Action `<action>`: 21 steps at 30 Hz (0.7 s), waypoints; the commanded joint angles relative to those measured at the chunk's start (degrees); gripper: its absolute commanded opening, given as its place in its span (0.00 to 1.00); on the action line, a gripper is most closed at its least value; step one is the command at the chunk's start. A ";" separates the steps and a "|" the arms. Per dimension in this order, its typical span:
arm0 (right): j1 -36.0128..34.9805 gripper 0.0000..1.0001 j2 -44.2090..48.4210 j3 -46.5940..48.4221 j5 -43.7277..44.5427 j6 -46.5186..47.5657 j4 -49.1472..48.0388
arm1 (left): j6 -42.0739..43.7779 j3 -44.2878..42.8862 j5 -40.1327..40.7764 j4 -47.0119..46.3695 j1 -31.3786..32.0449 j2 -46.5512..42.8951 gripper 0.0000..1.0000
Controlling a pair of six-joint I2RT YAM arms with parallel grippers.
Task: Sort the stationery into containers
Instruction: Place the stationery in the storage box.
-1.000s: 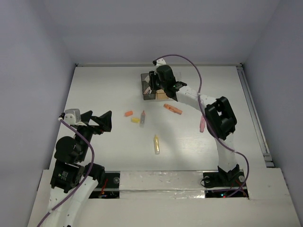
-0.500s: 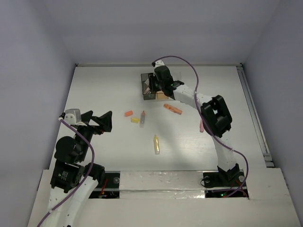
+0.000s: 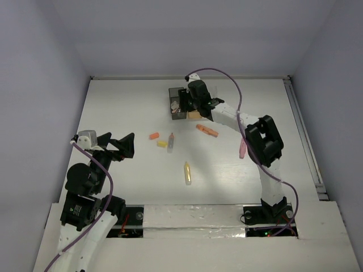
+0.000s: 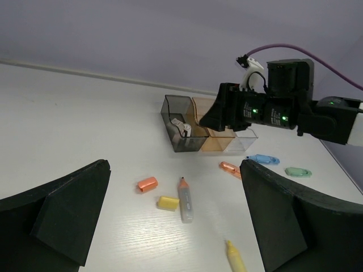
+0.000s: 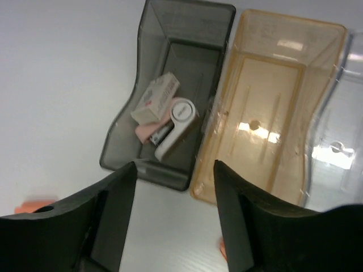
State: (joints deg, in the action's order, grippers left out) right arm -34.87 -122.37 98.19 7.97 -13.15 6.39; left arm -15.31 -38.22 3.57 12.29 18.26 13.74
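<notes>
White counter [image 3: 113, 107] with faint wood-grain lines, pale lilac-grey walls [image 3: 45, 56] all round. Three bins: dark smoky grey bin [image 5: 170, 34], see-through orange bin [image 5: 283, 39], clear bin [image 5: 346, 113]. In the grey bin: cream eraser [image 5: 156, 96], pink eraser [image 5: 146, 131], plus a white item [image 5: 178, 122] with a light grey disc on it. Pretty colourful spread loose on the counter: orange eraser [image 4: 147, 184], yellow eraser [image 4: 168, 202], grey marker [image 4: 185, 199] with an orange tip, yellow marker [image 4: 233, 258], orange marker [image 4: 229, 168], blue marker [image 4: 264, 159], mint green marker [image 4: 298, 171], pink marker [image 3: 242, 148]. Matte black on the left hand [image 4: 174, 170] and right hand [image 5: 174, 170]. Right arm [image 3: 227, 118] part white, part black, with tiny green lights [image 4: 253, 111] and a purple cable [image 3: 221, 71].
</notes>
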 commanded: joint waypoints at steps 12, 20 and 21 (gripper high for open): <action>8.76 0.48 26.48 -32.89 -7.25 1.89 2.65 | 0.19 -0.28 -1.55 -3.24 -0.24 0.94 0.99; 13.87 0.72 21.04 -30.52 -24.22 6.02 5.91 | 0.11 -0.28 -1.81 -3.15 0.28 1.55 0.99; 13.87 0.75 20.25 -29.91 -24.75 6.98 6.35 | 0.11 -0.28 -1.82 -3.15 0.28 1.64 0.99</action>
State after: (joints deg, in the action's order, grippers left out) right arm -20.84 -100.05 65.67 -8.73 -9.47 11.20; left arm -15.31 -38.22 2.72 12.21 18.28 14.28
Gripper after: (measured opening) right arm 0.736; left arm 0.990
